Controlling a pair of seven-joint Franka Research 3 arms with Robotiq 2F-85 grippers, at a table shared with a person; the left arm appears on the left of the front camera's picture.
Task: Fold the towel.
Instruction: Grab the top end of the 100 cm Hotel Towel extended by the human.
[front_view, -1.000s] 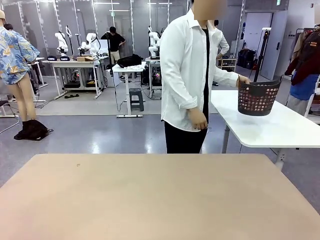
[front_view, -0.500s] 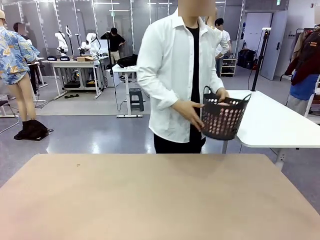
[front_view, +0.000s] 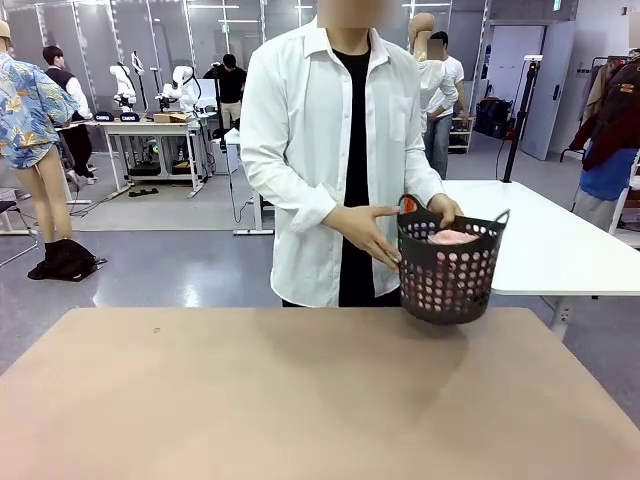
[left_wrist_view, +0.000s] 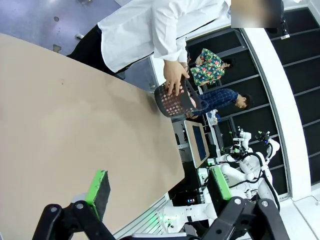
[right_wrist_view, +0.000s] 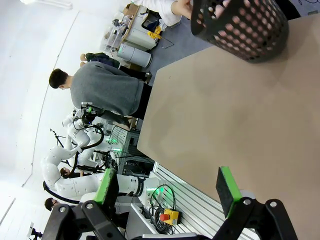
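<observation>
Two grippers, fingers spread, empty: left gripper (left_wrist_view: 158, 185), right gripper (right_wrist_view: 165, 184), frame bottom; towel (front_view: 452, 237) well apart, inside basket (front_view: 445, 285) person (front_view: 320, 150) holds, centre-right

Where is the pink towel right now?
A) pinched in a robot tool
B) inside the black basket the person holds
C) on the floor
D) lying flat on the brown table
B: the towel shows pink inside the black basket, which the person holds.
</observation>
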